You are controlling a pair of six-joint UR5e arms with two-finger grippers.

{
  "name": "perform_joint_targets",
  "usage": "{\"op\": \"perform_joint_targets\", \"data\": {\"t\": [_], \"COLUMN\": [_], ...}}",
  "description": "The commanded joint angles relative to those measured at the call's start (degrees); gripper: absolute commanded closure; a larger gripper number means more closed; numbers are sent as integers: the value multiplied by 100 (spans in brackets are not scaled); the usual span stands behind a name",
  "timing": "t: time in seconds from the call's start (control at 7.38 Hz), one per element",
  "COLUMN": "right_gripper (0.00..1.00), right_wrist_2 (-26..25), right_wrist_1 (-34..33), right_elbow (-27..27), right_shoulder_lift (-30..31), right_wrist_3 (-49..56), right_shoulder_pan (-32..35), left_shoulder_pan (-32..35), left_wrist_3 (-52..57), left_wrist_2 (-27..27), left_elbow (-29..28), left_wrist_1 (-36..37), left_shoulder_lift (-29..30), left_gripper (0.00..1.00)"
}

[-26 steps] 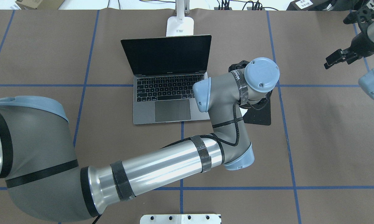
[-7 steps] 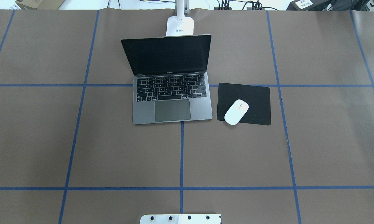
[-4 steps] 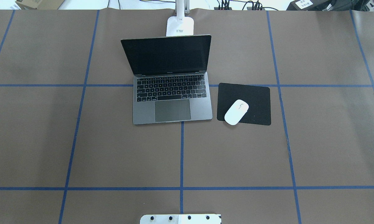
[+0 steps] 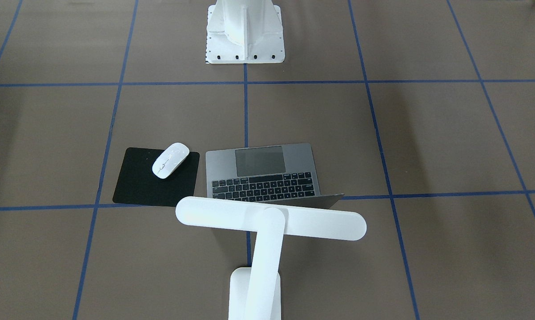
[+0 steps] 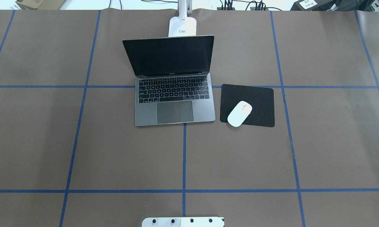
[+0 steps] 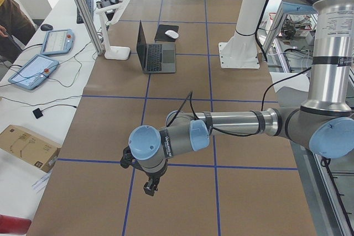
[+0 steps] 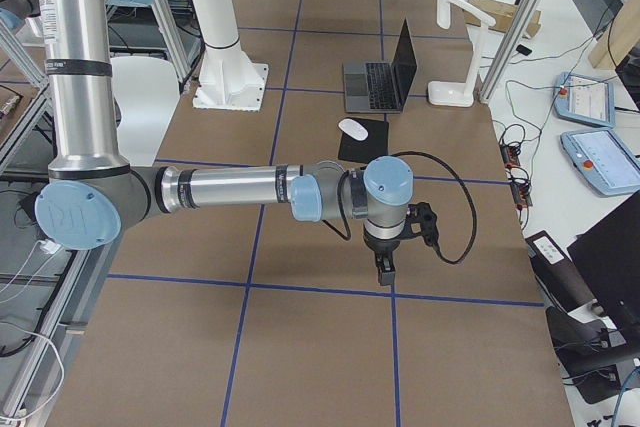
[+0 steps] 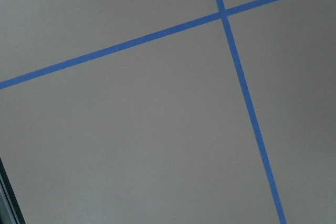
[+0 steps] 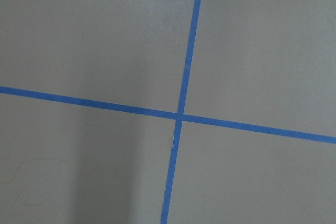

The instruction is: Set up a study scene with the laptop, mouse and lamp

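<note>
One slim grey laptop (image 5: 172, 80) stands open, screen dark, keys black

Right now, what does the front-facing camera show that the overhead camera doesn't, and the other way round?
Only the front-facing view shows the lamp's long bar head crossing in front of the laptop, and the white pedestal rising from its plate. Only the overhead view shows the laptop's dark screen and the cables beyond the table's far edge. Both show the open laptop, the mouse on the black mouse pad beside it, and the blue tape grid.
</note>
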State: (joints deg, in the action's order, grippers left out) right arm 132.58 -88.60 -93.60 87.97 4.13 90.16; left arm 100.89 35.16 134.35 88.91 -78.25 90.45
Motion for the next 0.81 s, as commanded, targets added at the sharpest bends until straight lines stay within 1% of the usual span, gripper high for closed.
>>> {"op": "perform_joint_targets", "data": {"t": [0.0,0.27,0.68], "right_gripper": [0,0,0], "right_wrist_2": [-13,-13,-13], "right_wrist_1": [18,18,18], "right_elbow": [9,18,26], "right_shoulder_lift": [1,1,10], "right_wrist_3": [53,53,44], "right_shoulder_pan": [-7,-7,-7], "left_shoulder_pan": [9,9,9], "left_wrist_3": [17,17,-9], "left_wrist_2": [3,3,3], "left_elbow": [21,47,30], "left_wrist_1": [-504,-665,-656], "left_shoulder_lift": [-114,-212,-212], "left_gripper": [0,0,0]}}
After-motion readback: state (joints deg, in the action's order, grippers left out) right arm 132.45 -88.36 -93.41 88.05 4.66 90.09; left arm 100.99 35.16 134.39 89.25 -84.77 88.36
